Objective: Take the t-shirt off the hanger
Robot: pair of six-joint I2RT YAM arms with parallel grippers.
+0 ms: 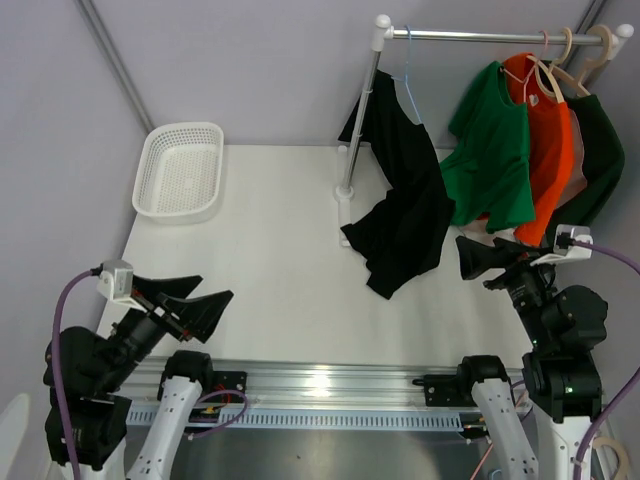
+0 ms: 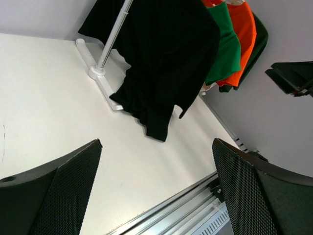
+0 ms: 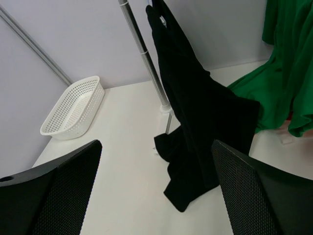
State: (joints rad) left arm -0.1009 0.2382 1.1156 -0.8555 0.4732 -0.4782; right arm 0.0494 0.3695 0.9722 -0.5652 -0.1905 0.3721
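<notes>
Now, top external view: both my arms are raised at the near edge of the table [image 1: 270, 260], well apart from the rack. My left gripper [image 1: 215, 288] is spread wide with nothing between the fingers, and my right gripper [image 1: 462, 258] is the same, wide and empty. The black t-shirt [image 1: 405, 200] hangs on a pale blue hanger [image 1: 408, 62] at the left end of the rail [image 1: 480, 37], beside the upright pole [image 1: 360, 120]. It drapes unevenly, with the lower part bunched down toward the table. Further right on the rail hang a green shirt [image 1: 495, 150], an orange shirt [image 1: 545, 150] and a dark green shirt [image 1: 600, 160]. A white basket [image 1: 180, 170] sits at the far left corner.

Left wrist view: my two mesh-faced fingers [image 2: 58, 191] frame the shot, gap wide, holding nothing. The black t-shirt hangs ahead, just beside the pole's foot [image 2: 98, 73]. I cannot tell whether its hem touches the table.

Right wrist view: fingers [image 3: 254, 196] parted wide, nothing held. The black t-shirt hangs straight ahead by the pole, with the green shirt on its right and the basket off to the left.
</notes>
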